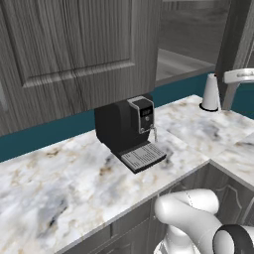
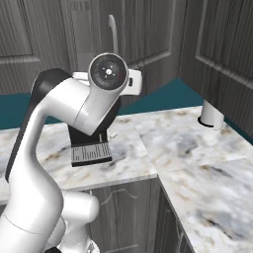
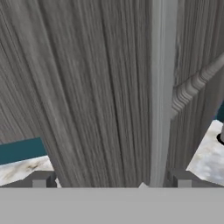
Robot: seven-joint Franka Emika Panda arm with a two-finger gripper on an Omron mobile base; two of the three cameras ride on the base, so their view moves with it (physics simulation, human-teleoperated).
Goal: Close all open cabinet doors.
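Observation:
An open cabinet (image 1: 186, 54) shows its bare shelf and inside wall at the upper right of the left base view. Its door (image 1: 239, 39) stands swung out at the right edge, and part of my white hand (image 1: 239, 75) shows against it. To the left hangs a wide shut cabinet door (image 1: 74, 44). In the hand view my gripper (image 3: 111, 180) is open, with nothing between its fingertips (image 3: 41, 179). It sits very close to a dark wood-grain door panel (image 3: 87, 87) with a pale vertical edge (image 3: 159, 87). A slim silver handle (image 2: 112, 32) shows behind my arm.
A black coffee machine (image 1: 130, 130) stands on the marble counter (image 1: 59, 183) under the shut door. A white cone-shaped object (image 1: 211, 93) stands in the counter's back corner. The counter turns along the right wall (image 2: 212, 168), under another dark door panel (image 2: 222, 49).

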